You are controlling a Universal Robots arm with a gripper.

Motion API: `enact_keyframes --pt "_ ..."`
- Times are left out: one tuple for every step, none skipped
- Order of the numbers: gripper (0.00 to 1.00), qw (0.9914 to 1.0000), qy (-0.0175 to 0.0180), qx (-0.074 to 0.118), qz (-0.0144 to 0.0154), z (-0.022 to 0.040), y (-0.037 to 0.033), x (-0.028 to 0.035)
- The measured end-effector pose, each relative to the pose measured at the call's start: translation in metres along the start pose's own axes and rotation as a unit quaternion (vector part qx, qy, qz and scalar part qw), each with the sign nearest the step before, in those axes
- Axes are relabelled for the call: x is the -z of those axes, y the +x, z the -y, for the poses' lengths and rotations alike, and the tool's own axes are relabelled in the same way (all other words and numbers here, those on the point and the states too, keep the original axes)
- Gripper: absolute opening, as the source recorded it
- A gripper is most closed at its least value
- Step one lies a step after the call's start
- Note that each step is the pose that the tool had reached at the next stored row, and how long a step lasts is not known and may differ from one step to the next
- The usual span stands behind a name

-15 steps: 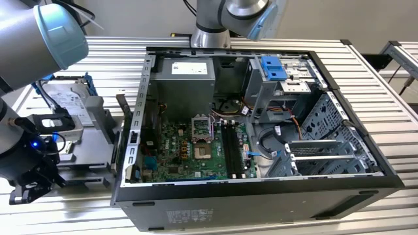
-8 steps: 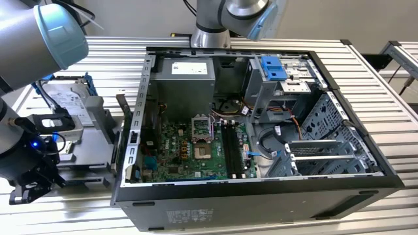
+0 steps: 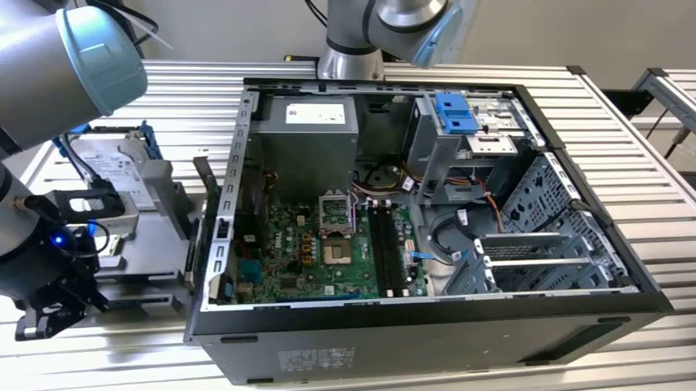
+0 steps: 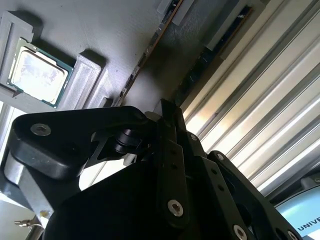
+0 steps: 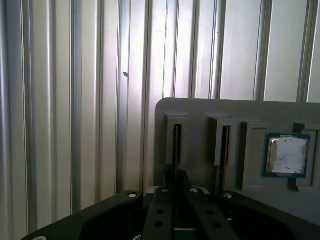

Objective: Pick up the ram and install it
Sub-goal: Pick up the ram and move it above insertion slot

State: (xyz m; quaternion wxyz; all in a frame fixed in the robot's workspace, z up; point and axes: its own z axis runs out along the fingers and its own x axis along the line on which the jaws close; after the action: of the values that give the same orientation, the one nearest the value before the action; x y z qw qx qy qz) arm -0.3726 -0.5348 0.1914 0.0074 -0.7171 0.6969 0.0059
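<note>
Exterior view, from its left: arm at the left edge, its end low beside the grey tray on the slatted table. Hard drive sits at the tray's far end. Open case is just right of the tray. Motherboard lies flat inside, with black slots along its right side.

First wrist view: gripper hangs over the tray's near edge, claw together, ram between its tips. Ram stands on edge in a tray slot, directly in line with the claw and running in between its tips. Second stick stands in the neighbouring slot. Chip lies flat in its own recess.
</note>
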Motion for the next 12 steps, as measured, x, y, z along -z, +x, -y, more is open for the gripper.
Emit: enact_keyframes --pt "0.0 1.0 0.0 0.0 -0.0001 0.0 0.0 0.0" --pt "0.0 1.0 0.0 0.0 -0.0001 0.0 0.0 0.0" --pt "0.0 1.0 0.0 0.0 -0.0002 0.0 0.0 0.0" --pt "0.0 1.0 0.0 0.0 -0.0002 0.0 0.0 0.0" --pt "0.0 1.0 0.0 0.0 -0.0003 0.0 0.0 0.0" --pt "0.0 1.0 0.0 0.0 -0.0003 0.0 0.0 0.0" --pt "0.0 1.0 0.0 0.0 -0.0004 0.0 0.0 0.0" --pt "0.0 1.0 0.0 0.0 -0.0004 0.0 0.0 0.0" --pt "0.0 1.0 0.0 0.0 -0.0005 0.0 0.0 0.0" --pt "0.0 1.0 0.0 0.0 -0.0006 0.0 0.0 0.0" --pt "0.0 1.0 0.0 0.0 -0.0006 0.0 0.0 0.0" --pt "0.0 1.0 -0.0001 0.0 -0.0007 0.0 0.0 0.0002"
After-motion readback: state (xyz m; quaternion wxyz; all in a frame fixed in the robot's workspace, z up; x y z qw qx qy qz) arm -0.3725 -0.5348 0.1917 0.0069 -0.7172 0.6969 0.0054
